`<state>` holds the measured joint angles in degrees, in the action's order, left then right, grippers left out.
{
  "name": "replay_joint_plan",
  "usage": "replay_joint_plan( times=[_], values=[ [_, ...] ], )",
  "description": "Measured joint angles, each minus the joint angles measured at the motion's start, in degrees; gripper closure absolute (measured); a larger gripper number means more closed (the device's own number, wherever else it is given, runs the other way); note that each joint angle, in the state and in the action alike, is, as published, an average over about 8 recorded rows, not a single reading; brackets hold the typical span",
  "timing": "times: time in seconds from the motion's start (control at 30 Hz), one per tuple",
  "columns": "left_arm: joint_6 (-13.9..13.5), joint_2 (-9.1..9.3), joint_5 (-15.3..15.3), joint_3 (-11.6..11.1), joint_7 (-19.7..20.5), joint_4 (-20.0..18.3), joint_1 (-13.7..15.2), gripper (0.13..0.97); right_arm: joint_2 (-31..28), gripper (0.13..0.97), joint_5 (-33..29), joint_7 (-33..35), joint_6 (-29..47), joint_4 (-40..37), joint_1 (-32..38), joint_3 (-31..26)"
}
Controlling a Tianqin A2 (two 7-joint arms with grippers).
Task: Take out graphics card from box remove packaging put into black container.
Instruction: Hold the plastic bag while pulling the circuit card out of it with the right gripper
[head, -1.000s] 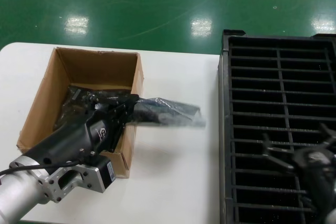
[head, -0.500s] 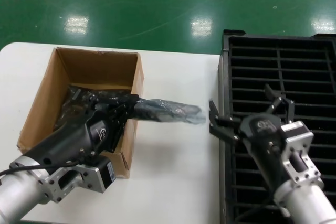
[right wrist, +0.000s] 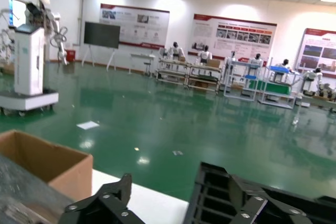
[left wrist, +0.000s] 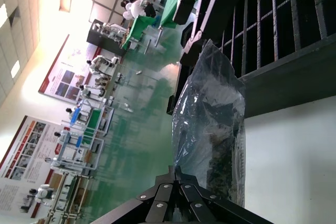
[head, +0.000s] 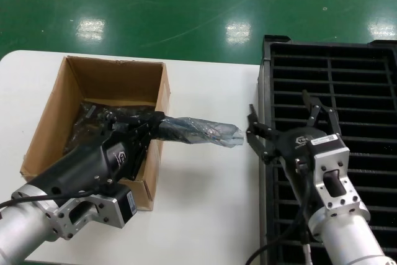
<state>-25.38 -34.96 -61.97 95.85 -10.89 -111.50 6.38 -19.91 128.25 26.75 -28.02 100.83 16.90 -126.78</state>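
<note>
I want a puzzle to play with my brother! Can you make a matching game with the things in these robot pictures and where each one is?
Things:
1. left gripper
2. right gripper
3. cardboard box
4. black container

Places or states:
A. on the white table, on the robot's left
B. open, beside the bag's free end
C. shut on the shiny bag
D. on the robot's right, full of narrow slots

Pairs: 1-C, 2-B, 3-A, 4-D
</note>
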Motion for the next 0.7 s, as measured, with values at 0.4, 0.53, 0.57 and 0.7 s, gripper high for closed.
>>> replay_joint_plan(
  times=[0.4,0.53,0.57,0.7],
  values=[
    [0.0,0.00,0.0,0.0,0.0,0.0,0.0,0.957,-7.1,0.607,5.1,4.0,0.8,0.7,-2.4,-0.9],
    [0.0,0.00,0.0,0.0,0.0,0.0,0.0,0.957,-10.6,0.688,8.0,5.0,2.0,2.1,-1.8,-3.7],
    [0.0,0.00,0.0,0.0,0.0,0.0,0.0,0.957,-11.3,0.708,8.6,5.3,2.3,2.5,-1.5,-4.5],
    [0.0,0.00,0.0,0.0,0.0,0.0,0.0,0.957,-13.3,0.786,10.3,6.2,3.5,3.8,-0.2,-7.5]
  ],
)
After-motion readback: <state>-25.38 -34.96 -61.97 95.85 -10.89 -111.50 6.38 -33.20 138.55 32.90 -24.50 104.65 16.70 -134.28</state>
